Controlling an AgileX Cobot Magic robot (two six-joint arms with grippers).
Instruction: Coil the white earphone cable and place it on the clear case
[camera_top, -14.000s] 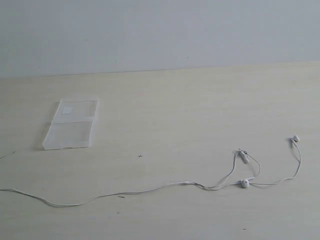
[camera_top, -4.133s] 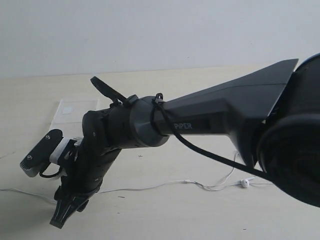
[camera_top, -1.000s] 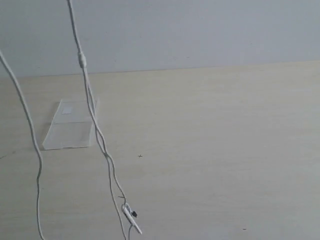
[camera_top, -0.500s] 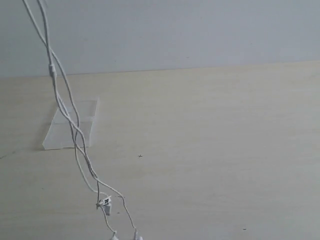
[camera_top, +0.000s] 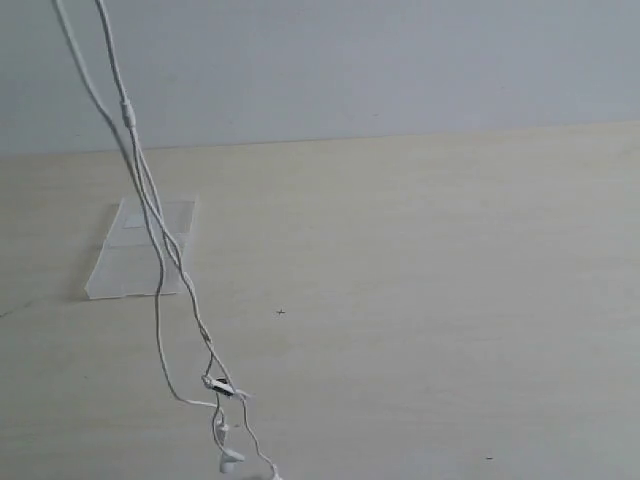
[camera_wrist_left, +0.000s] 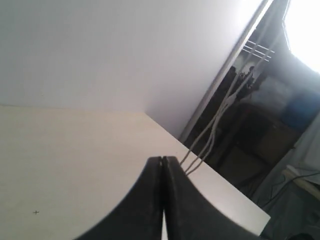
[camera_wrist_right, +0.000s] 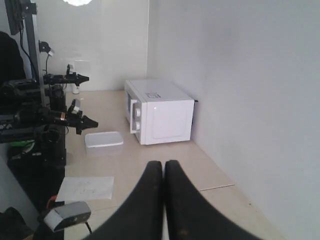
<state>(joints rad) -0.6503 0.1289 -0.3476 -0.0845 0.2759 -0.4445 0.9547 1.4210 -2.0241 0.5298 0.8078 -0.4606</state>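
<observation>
The white earphone cable (camera_top: 127, 110) hangs in several strands from above the top left of the exterior view, its lower end low over the table's front. Its inline remote (camera_top: 220, 386) and an earbud (camera_top: 230, 460) dangle there. The strands cross in front of the clear case (camera_top: 120, 270), which lies flat on the table at the left. Neither gripper shows in the exterior view. My left gripper (camera_wrist_left: 163, 159) is shut, and the cable's strands (camera_wrist_left: 212, 135) lead away from beside its fingertips. My right gripper (camera_wrist_right: 163, 162) is shut on the cable, pointing away at the room.
The pale wooden table (camera_top: 420, 300) runs back to a plain wall. In the right wrist view, a white microwave (camera_wrist_right: 160, 112), a lidded white box (camera_wrist_right: 103, 141) and a sheet of paper (camera_wrist_right: 86, 187) sit on a separate surface.
Earlier the hanging strands were spread wide apart; they have drawn together. The dangling end with the remote has swung left, then slightly back to the right and up.
</observation>
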